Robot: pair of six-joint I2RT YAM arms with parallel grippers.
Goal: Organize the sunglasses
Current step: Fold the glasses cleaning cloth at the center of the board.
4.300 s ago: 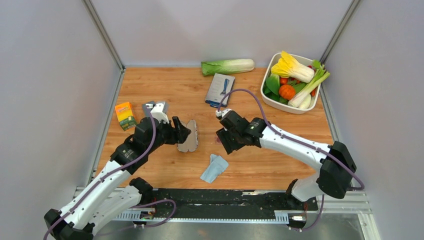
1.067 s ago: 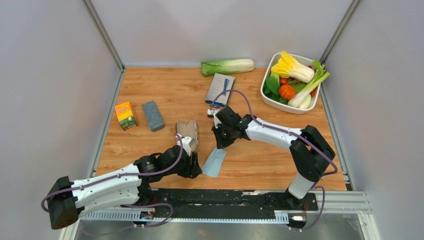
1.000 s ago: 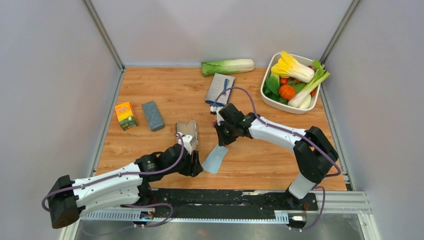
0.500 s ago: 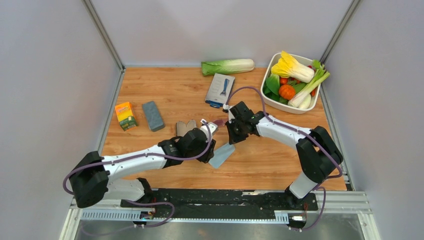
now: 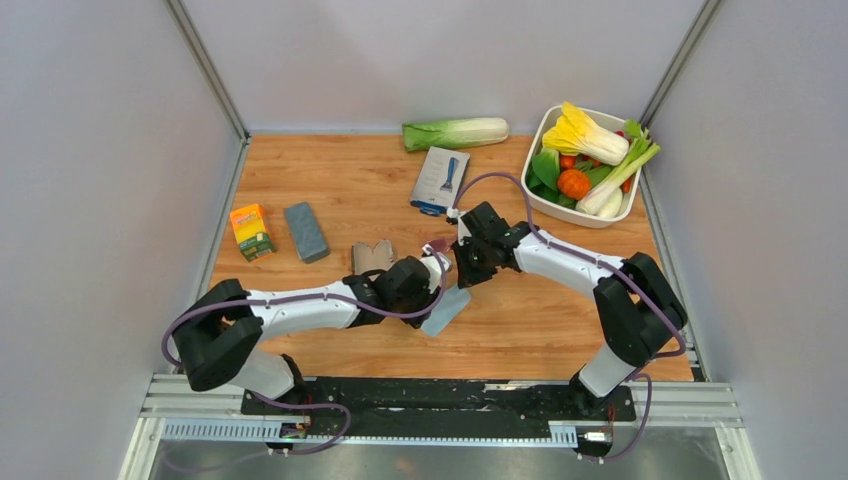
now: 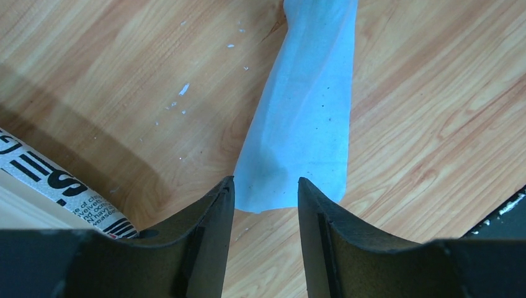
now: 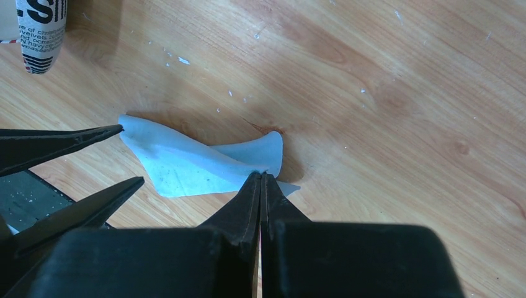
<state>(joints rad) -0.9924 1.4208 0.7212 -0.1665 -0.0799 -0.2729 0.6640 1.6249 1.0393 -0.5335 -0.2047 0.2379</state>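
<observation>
Your right hand [image 7: 261, 176] clamps the raised end of the blue cloth [image 7: 186, 164]; your left hand [image 6: 265, 184], spread open, straddles the other end. Bare table lies just beyond both hands.

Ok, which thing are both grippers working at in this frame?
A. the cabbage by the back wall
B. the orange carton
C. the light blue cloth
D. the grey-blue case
C: the right gripper is shut, pinching a raised fold of the light blue cloth, and the left gripper stands open over the cloth's other end.
</observation>
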